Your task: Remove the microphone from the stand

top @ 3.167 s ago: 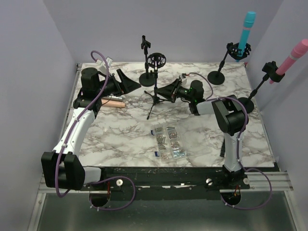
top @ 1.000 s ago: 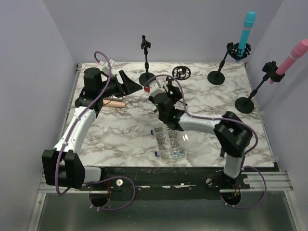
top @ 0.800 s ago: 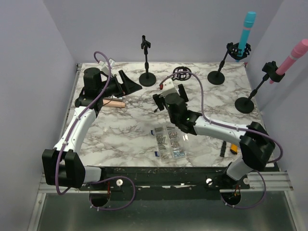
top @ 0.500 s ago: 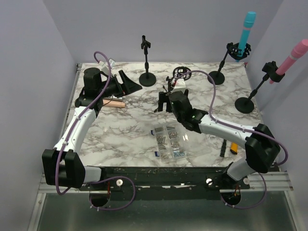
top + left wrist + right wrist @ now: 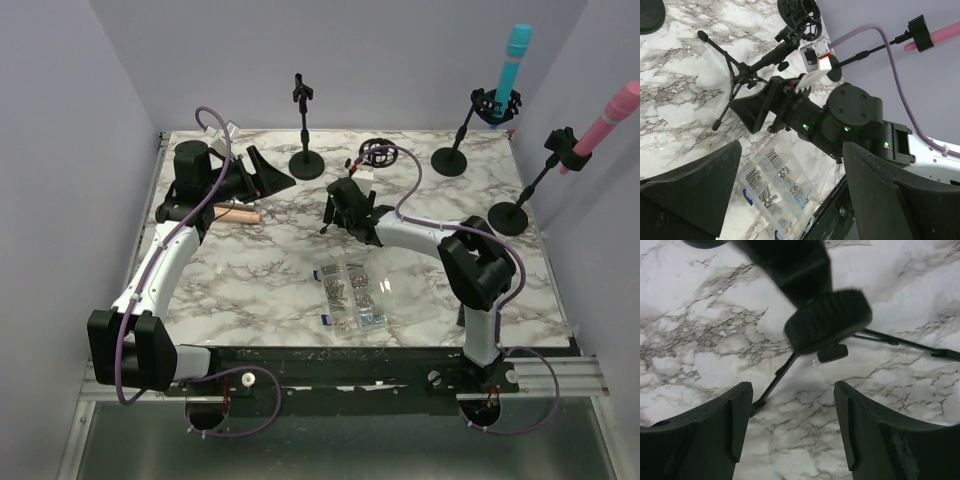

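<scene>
A peach microphone (image 5: 238,212) lies flat on the marble table (image 5: 250,280), beside my left arm. The black tripod stand (image 5: 358,178) stands on its legs mid-table, and its empty ring mount (image 5: 378,152) is up off the marble. My right gripper (image 5: 334,208) hovers low over the stand's legs, open. In the right wrist view its jaws (image 5: 792,425) frame bare marble, with the stand's knob (image 5: 829,320) and one leg just ahead. My left gripper (image 5: 266,170) stands open at the back left and holds nothing. It looks across at the stand (image 5: 757,62).
A blue microphone (image 5: 513,55) and a pink microphone (image 5: 606,118) sit in round-base stands at the back right. An empty clip stand (image 5: 303,130) rises at the back centre. A clear screw box (image 5: 350,295) lies near the front. Small black and orange items (image 5: 472,308) lie at the front right.
The tripod stand stood upright three seconds ago and still stands, moved a little. Over the last second my right arm swung its elbow out and back, settling over the stand's legs. The left arm is still.
</scene>
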